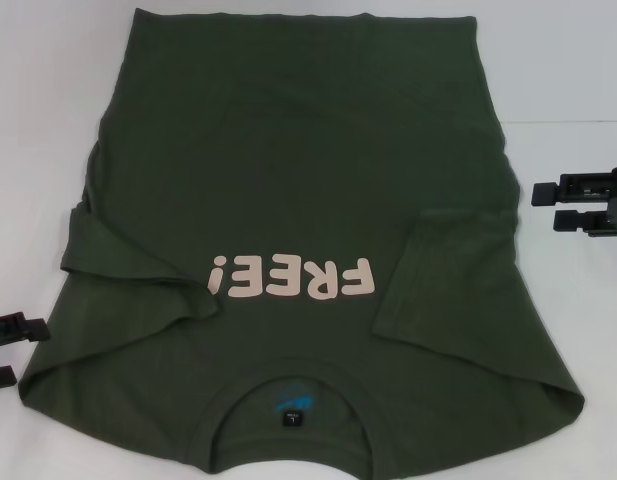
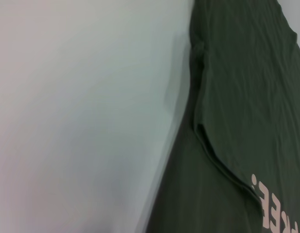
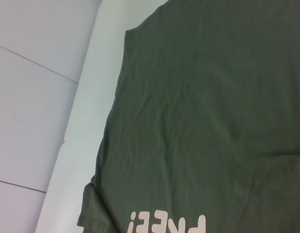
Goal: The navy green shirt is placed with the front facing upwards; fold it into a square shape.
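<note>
Bare white table (image 1: 568, 90) flanks the navy green shirt (image 1: 298, 180); my left gripper (image 1: 10, 350) at eight o'clock and right gripper (image 1: 578, 205) at three hover at different heights with jaws parted, holding nothing.

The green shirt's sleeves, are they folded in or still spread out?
Folded in. Both sleeves of the green shirt lie flapped over its front beside the FREE! lettering; the body is otherwise spread flat.
</note>
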{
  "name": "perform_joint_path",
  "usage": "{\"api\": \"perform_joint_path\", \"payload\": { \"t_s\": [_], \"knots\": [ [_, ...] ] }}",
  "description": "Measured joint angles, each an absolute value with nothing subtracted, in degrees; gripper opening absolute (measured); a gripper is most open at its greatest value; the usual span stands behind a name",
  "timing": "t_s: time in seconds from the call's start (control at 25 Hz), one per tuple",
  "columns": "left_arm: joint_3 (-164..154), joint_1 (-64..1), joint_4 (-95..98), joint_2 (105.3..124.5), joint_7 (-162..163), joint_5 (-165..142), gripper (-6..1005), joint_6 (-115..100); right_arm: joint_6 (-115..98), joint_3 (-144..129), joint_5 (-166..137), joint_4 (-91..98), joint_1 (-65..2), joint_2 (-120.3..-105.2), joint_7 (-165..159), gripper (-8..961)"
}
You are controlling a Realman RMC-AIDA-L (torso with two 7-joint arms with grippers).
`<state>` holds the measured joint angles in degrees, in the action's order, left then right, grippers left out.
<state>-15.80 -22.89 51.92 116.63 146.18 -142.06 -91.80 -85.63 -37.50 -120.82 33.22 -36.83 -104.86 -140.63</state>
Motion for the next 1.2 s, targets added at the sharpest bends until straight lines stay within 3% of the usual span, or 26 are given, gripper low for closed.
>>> {"api": "perform_joint_path", "payload": {
  "t_s": [1.2],
  "knots": [
    [-19.3, -23.26, 48.62, 117.04, 145.98, -142.42, 920, -88.74, -85.53, -36.38, -121.03, 33.22, -36.97, -104.5, -140.62, 746]
  ]
}}
